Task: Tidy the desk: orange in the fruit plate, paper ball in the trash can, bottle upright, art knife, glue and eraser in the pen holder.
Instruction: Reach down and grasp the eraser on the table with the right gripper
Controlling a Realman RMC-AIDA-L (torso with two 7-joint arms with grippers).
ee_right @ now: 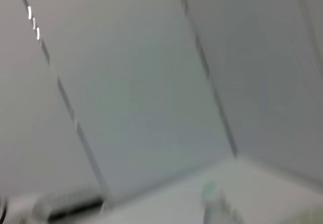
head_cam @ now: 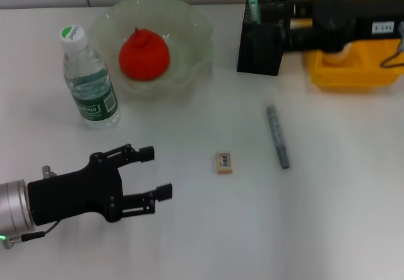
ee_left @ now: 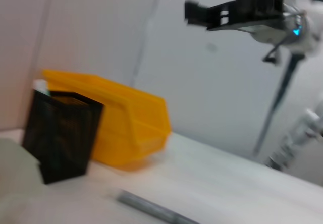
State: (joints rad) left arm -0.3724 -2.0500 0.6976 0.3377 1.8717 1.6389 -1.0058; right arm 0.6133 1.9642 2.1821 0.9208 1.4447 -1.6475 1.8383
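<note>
- Left gripper (head_cam: pixel 159 174) low over the near left of the table (head_cam: pixel 189 229), jaws spread wide, nothing held.
- Right gripper (head_cam: pixel 268 31) at the pen holder (head_cam: pixel 260 37) rim, reaching in from the right; jaws open.
- Glue stick (head_cam: pixel 252 4) standing in the pen holder.
- Eraser (head_cam: pixel 224 162) and knife lying on the table, apart.
- Orange (head_cam: pixel 144 55) in the fruit plate (head_cam: pixel 189 21); bottle (head_cam: pixel 88 78) upright just left of it.
- Trash can (head_cam: pixel 353 75) right of the pen holder.
</note>
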